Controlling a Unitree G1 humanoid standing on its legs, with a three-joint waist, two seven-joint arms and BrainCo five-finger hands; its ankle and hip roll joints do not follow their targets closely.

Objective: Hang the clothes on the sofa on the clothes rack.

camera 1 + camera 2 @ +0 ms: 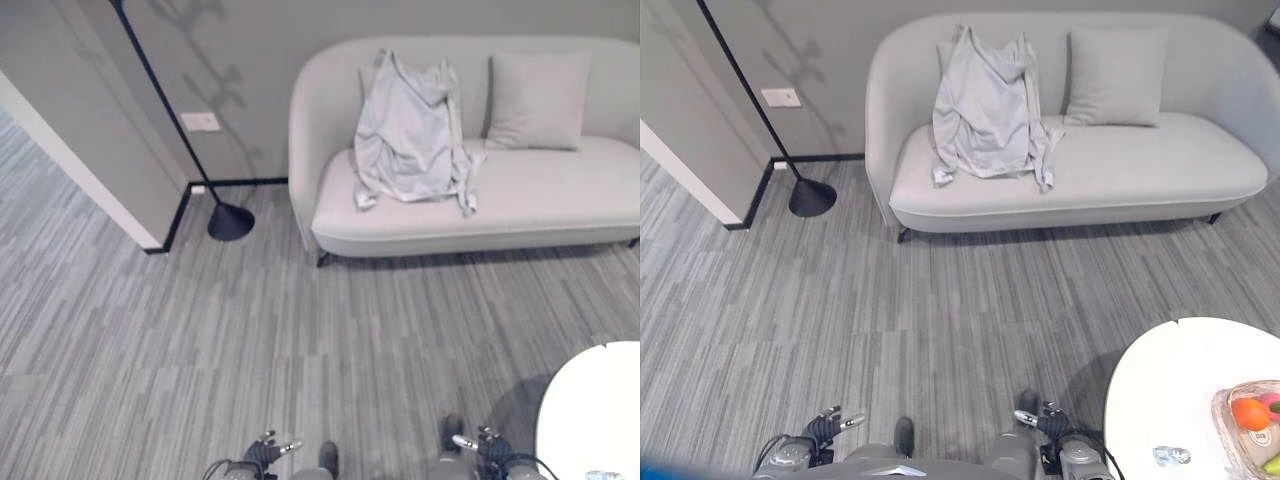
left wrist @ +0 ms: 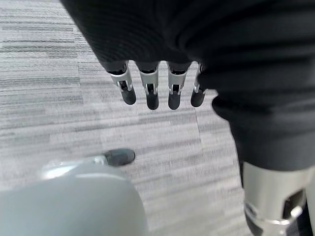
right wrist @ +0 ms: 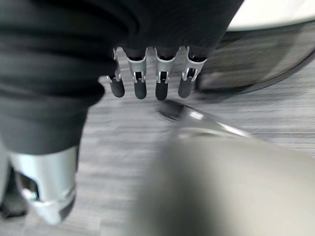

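Left hand (image 2: 147, 59) low at the near edge of the eye views, fingers (image 2: 151, 96) straight and a little apart over the grey striped floor (image 1: 200, 330), thumb held off to one side, holding and touching nothing. Further left and away, against the wall: a black floor lamp (image 1: 228, 220), thin pole leaning, round base on the floor beside a wall corner. Across the floor, well apart from both hands: a pale grey sofa (image 1: 1110, 190) against the wall, with a light grey garment (image 1: 985, 110) draped over a cushion against the backrest at the sofa's left end and spilling down onto the seat, one sleeve trailing toward the seat's front edge. Just right of the garment, a grey cushion (image 1: 1115, 78) upright against the backrest. Right hand (image 3: 147, 44) low at the near edge as well, fingers (image 3: 161, 88) straight and slightly spread above the floor, gripping nothing. At far right, near that hand: a round white table (image 1: 1180, 390) carrying a bowl of fruit (image 1: 1250, 425) at its edge.
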